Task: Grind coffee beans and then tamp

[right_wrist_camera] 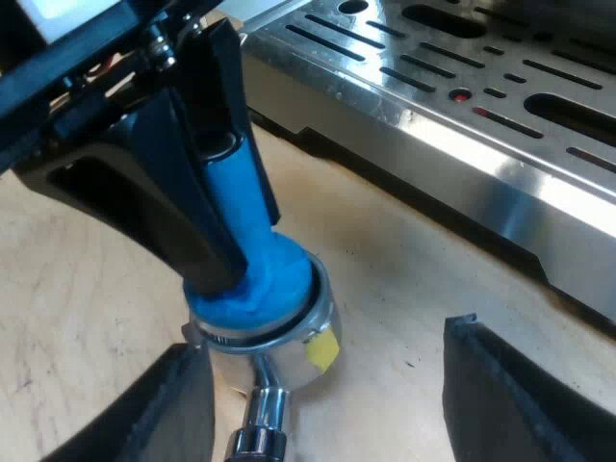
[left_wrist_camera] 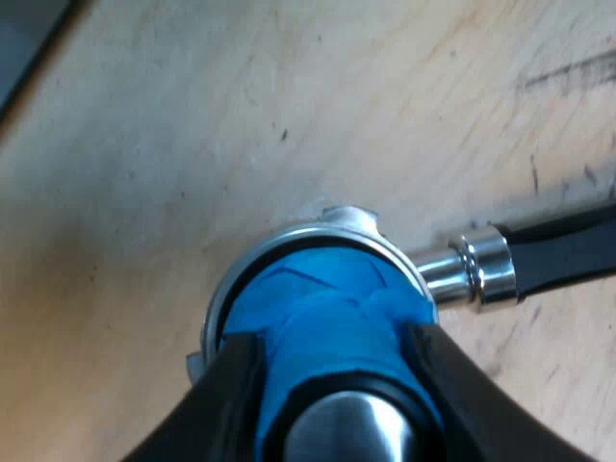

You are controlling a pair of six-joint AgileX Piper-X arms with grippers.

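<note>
My jaws are black. The tamper is bright blue. The holder is shiny silver, with a black handle and a yellow patch. The surface is pale wood grain with dark scuffs. The machine is brushed steel with dark slots and a red dot.

A pale, scuffed wooden surface carries the metal holder and the espresso machine.

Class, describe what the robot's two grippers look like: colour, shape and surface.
The left gripper has two broad, smooth black fingers, faintly glossy, tapering towards the tips. The right gripper has two matte black fingers with flat, squared ends.
</note>
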